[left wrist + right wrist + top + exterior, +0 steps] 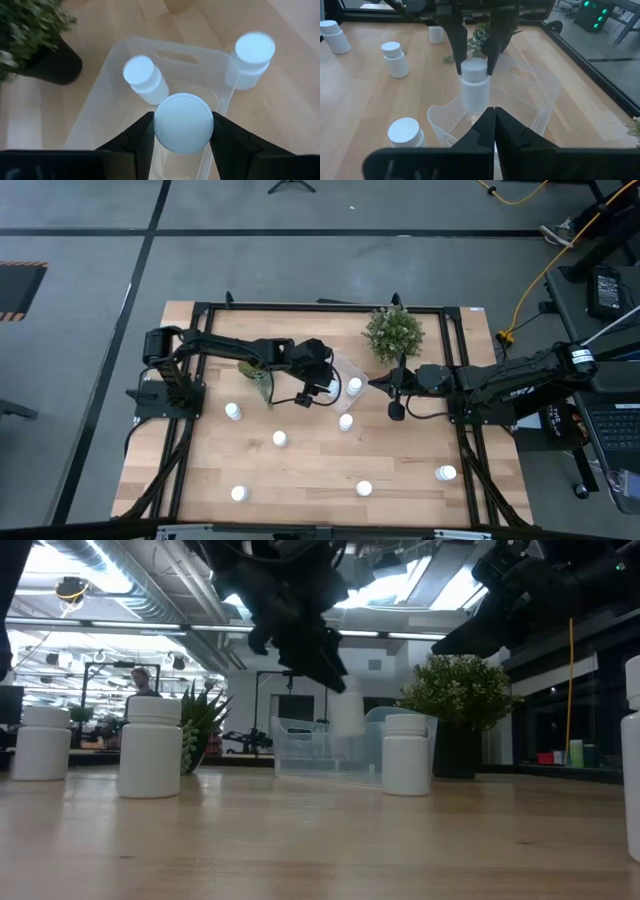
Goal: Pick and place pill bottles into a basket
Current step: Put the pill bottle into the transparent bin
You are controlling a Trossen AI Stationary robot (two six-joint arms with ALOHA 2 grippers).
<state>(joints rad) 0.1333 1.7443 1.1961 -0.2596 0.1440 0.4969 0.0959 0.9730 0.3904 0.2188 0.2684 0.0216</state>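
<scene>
My left gripper clamps a white pill bottle by its cap, hanging above the clear basket, which already holds one bottle. Beyond the rim, another bottle stands outside. My right gripper, fingers together and empty, waits beside the basket.

basket mouth open below, one bottle inside, bushy plant beside

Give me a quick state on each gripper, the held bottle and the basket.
left gripper: shut on held bottle, above the basket
held bottle: upright, in the air
basket: upright, one bottle inside
right gripper: shut, empty, beside the basket
</scene>
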